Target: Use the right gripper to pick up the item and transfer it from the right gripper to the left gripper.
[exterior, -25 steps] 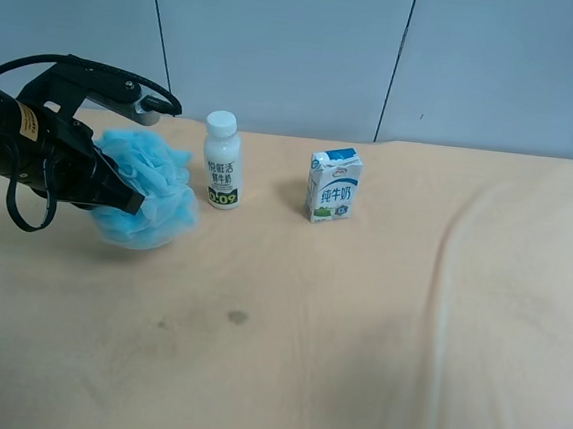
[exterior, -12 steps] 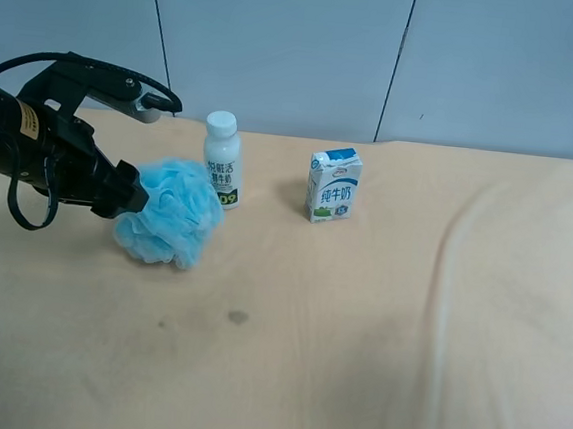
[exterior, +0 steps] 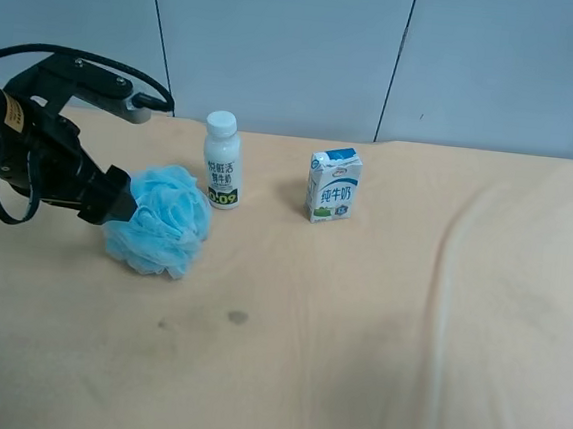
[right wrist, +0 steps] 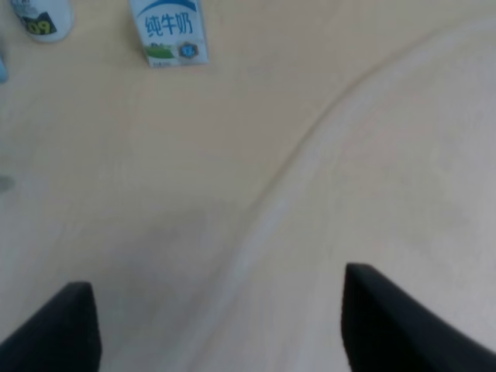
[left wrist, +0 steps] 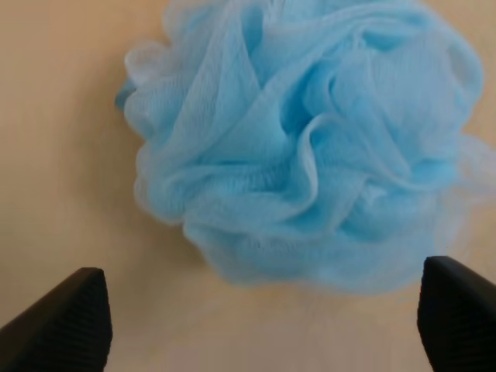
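Beige cloth-covered table (exterior: 376, 333), wrinkled; blue-grey panelled wall (exterior: 281, 43) behind.

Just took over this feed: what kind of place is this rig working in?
Probably a lab or test bench, not a home: a table under plain beige cloth, bare grey wall panels, and only staged items: bath pouf, bottle, milk carton.

Ruffled light-blue pouf (exterior: 158, 219) lies on the tan tabletop (exterior: 377, 323).

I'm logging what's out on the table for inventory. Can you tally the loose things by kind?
Fluffy light blue mesh bath pouf: 1
White plastic bottle with a white cap: 1
Blue-and-white milk carton: 1
Total: 3
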`<act>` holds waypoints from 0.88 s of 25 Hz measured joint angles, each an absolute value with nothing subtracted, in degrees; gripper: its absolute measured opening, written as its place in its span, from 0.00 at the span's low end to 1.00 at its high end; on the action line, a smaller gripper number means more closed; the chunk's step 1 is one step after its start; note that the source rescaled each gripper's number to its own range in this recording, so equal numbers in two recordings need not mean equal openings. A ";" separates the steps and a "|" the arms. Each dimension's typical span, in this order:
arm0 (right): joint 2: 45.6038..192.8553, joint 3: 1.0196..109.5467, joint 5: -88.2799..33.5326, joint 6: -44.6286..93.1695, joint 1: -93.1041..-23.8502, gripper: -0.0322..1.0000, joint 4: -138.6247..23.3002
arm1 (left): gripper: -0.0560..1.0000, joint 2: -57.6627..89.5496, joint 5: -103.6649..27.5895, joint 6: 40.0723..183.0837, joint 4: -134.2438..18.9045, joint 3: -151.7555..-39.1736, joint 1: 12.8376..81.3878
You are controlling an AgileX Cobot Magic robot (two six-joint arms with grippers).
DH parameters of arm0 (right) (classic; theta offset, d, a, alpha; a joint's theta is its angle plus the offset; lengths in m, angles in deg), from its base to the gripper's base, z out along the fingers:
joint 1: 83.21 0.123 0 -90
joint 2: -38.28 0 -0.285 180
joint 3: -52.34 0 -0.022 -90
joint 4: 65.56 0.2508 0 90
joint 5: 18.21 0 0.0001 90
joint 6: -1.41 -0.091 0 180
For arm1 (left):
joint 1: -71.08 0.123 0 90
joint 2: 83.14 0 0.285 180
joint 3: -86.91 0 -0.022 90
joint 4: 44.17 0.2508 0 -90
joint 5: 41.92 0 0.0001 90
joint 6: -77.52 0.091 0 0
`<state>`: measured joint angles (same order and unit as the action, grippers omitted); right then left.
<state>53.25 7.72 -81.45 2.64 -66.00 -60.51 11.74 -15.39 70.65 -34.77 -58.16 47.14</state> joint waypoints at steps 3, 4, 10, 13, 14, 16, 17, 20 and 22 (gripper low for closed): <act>53.25 7.72 -81.45 2.64 -66.00 0.69 -60.51 | 0.79 16.23 -10.85 70.65 -35.94 -58.84 47.14; 53.25 7.72 -81.45 2.64 -66.00 0.69 -60.51 | 0.79 18.06 -9.22 70.65 -36.37 -58.90 47.14; 53.25 7.72 -81.45 2.64 -66.00 0.69 -60.51 | 0.79 29.53 -0.51 70.65 -38.81 -59.07 47.14; 53.25 7.72 -81.45 2.64 -66.00 0.69 -60.51 | 0.79 35.58 5.02 70.65 -39.74 -59.07 47.14; 53.25 7.72 -81.45 2.64 -66.00 0.69 -60.51 | 0.79 37.67 7.07 70.65 -40.20 -59.07 47.14; 53.25 7.72 -81.45 2.64 -66.00 0.69 -60.51 | 0.79 41.97 10.45 70.65 -40.78 -58.68 47.14; 53.25 7.72 -81.45 2.64 -66.00 0.69 -60.51 | 0.79 43.86 11.43 70.65 -41.18 -58.15 47.14; 53.25 7.72 -81.45 2.64 -66.00 0.69 -60.51 | 0.79 50.83 14.43 70.65 -42.10 -55.77 47.14; 53.25 7.72 -81.45 2.64 -66.00 0.69 -60.51 | 0.79 55.09 15.52 70.65 -42.73 -54.31 47.14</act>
<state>53.25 7.72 -81.45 2.64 -66.00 -60.51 55.09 15.52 70.65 -42.73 -54.31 47.14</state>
